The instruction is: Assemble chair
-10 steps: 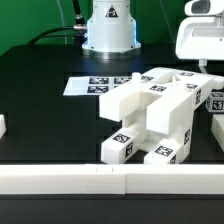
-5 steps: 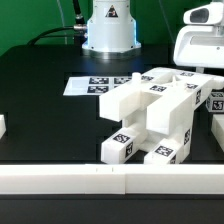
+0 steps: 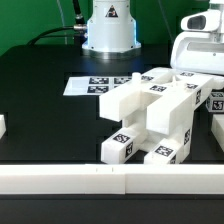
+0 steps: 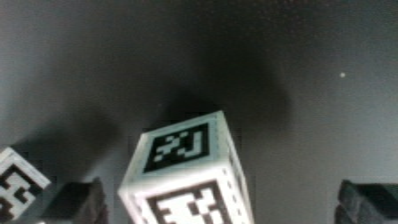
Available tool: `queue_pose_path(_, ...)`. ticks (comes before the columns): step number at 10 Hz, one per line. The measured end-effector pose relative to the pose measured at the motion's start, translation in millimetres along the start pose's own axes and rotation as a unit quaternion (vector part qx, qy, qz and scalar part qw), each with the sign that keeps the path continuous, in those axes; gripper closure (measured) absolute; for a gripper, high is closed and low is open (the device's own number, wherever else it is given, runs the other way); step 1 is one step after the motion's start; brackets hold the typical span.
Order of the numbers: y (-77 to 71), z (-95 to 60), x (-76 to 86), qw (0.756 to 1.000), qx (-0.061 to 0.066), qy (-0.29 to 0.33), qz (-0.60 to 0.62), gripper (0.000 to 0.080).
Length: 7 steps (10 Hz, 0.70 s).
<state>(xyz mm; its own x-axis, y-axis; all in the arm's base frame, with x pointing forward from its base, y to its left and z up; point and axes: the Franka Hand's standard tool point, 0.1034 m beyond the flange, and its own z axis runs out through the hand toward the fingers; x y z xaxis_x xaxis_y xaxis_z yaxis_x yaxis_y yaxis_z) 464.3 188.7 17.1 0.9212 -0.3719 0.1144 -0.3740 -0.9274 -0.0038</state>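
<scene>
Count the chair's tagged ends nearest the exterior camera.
2: one end on the exterior view's left, the other end beside it, right. More may be hidden behind.

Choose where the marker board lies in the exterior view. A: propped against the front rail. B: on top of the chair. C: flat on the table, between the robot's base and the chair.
C: the marker board lies flat on the table between robot base and chair.

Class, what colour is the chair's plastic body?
The chair is white; clearest in the exterior view.
</scene>
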Motion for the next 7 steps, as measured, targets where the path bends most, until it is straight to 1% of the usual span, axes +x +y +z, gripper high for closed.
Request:
queue_pose_path(1, -1.0, 1.4, -2.7, 1.0, -0.001, -0.001, -0.003, 0.015)
queue_pose_path(2, -1.4, 2.6, -4.4, 1.0, -0.002, -0.002, -0.005, 0.0182)
queue_pose_path(3, -0.3, 4.4, -5.1, 1.0, -0.003, -0.003, -0.005, 0.0318)
queue_pose_path(4, 0.4, 5.3, -5.6, 1.0, -0.004, -0.004, -0.005, 0.0318)
queue_pose_path(5, 0.7, 5.8, -5.8, 1.0, -0.005, -0.004, -0.005, 0.0472)
queue_pose_path(6, 0.7, 5.7, -5.6, 1.0, -0.005, -0.004, -0.005, 0.0472)
queue_pose_path(7, 0.9, 5.6, -5.1, 1.0, -0.005, -0.004, -0.005, 0.0515)
